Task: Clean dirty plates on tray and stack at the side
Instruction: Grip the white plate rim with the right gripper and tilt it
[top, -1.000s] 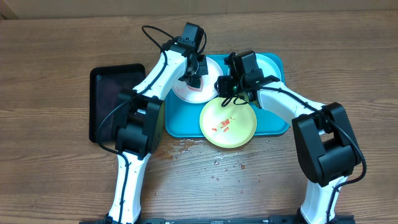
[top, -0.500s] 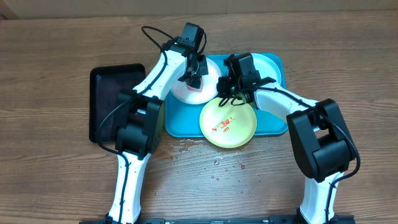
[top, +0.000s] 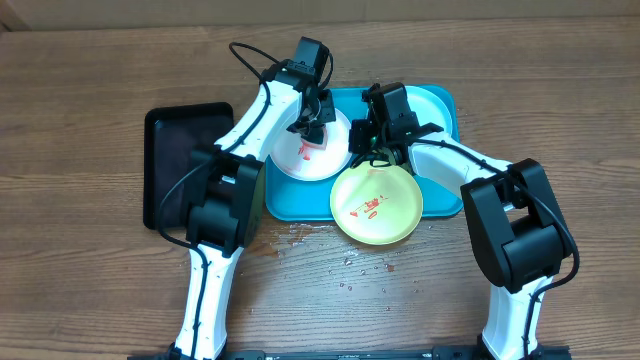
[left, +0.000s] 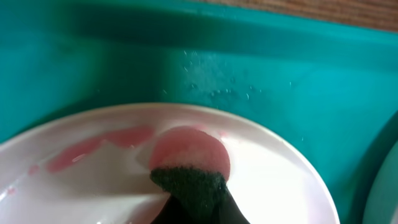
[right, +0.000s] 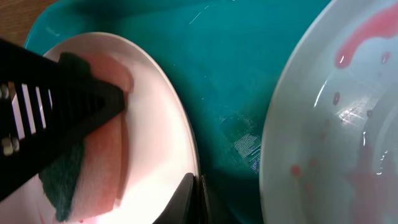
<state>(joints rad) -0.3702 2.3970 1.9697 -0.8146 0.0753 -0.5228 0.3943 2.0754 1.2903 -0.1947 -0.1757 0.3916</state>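
The white plate (top: 328, 163) sits in the left half of the tray (top: 295, 202), nearer its far edge. The left gripper (top: 312, 129) has its jaws clamped on a sponge (left: 189, 155) that presses onto this plate. A red smear (left: 93, 146) lies just beside the sponge, and the left arm is the nearer one to it. The right gripper (right: 194, 185), jaws together, seems to pinch the plate's right rim, though the frame cuts it off.

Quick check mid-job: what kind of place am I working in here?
Probably a lab test bench staged for dishwashing, not a real kitchen: a wooden table, a turquoise tray with a red-smeared white plate and yellow-green plate, and a black tray beside it.
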